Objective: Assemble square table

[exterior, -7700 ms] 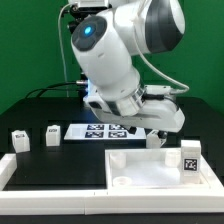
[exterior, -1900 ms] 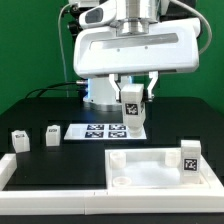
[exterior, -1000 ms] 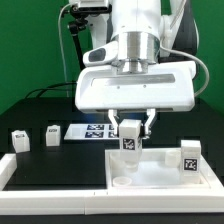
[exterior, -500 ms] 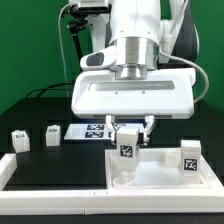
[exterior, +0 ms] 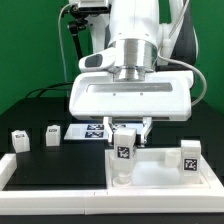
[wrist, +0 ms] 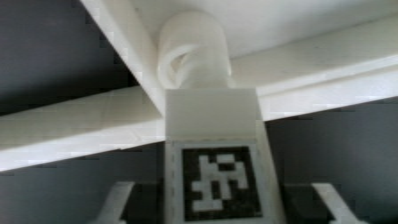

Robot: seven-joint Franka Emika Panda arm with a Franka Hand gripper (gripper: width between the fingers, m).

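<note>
Right, exterior view first. Shows gripper (exterior: 125, 136) pointing down at a tilt, jaws closed part-way onto held leg (exterior: 123, 153). Leg stubby, white, tag toward camera, upright, long axis vertical.

Puts its lower end at a corner of the tabletop (exterior: 160, 172) on the exterior view's left side of the panel. Cannot tell from here whether seated or just touching.

Finds tabletop flat on desk (exterior: 50, 108), along the front edge, toward the front corner on the exterior view's right, just beside border rail (exterior: 40, 172).

Also shows:
- standing leg (exterior: 190, 158) on the panel's far side, toward the desk edge on the exterior view's right
- loose leg (exterior: 19, 139) and other loose leg (exterior: 52, 134), well apart from the gripper, near the desk edge on the exterior view's left
- marker board (exterior: 95, 131) flat behind, toward the back edge

Wrist view next. Looks down along held leg, tag close up and sharp. Shows round socket (wrist: 185, 58) right at the leg's far end, where two raised edges of the tabletop meet. Contact or gap there too blurred to call.

Judged: insertion step, leg axis in line with socket, socket directly below the gripper. Probably calls for a straight push down or a twist-in, with no sideways shift. Risks jamming if tilted.
</note>
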